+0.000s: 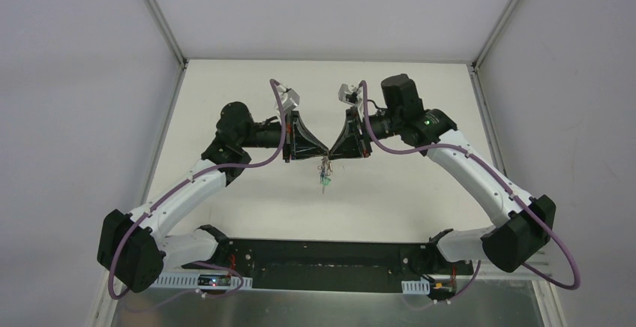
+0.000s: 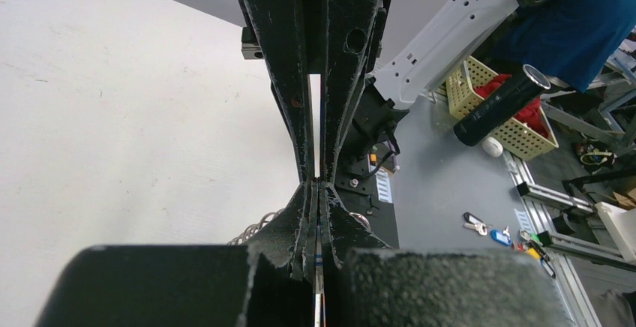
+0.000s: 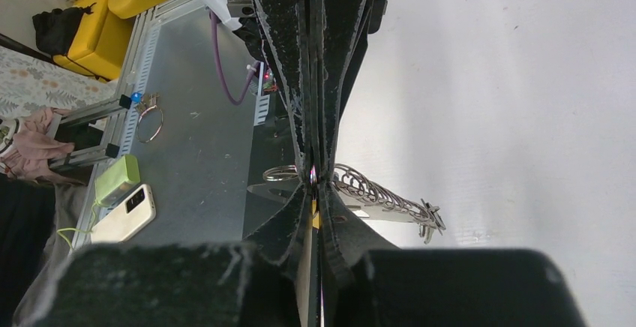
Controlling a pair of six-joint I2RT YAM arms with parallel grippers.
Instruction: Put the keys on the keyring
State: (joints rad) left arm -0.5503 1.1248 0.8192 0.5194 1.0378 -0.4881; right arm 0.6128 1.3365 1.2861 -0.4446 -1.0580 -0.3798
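Your left gripper (image 1: 322, 152) is squeezed fully together, tip to tip with the right gripper (image 1: 335, 152) over the middle of the white table (image 1: 225, 192). A thin blue-edged sliver (image 2: 319, 259) sits in the seam between the left fingers (image 2: 281, 229); you cannot tell what it is. The keyring (image 1: 325, 166) hangs right where the two tips meet. Its keys (image 1: 326, 184) are bunched just beyond it toward the arm bases, one showing green.

From the right wrist, a small silver ring (image 3: 280, 172) lies just left of the tips, and a row of silver loops (image 3: 375, 194) trails off to their right. Your right gripper is all but closed, pinching a thin yellow piece (image 3: 316, 222), seemingly a key head.

Off the table, in the left wrist view, a pale yellow basket (image 2: 525, 141) holds something red (image 2: 531, 113). A black cylinder (image 2: 501, 106) lies across its front, and loose keys (image 2: 501, 237) lie on the grey bench (image 2: 442, 184) near it.
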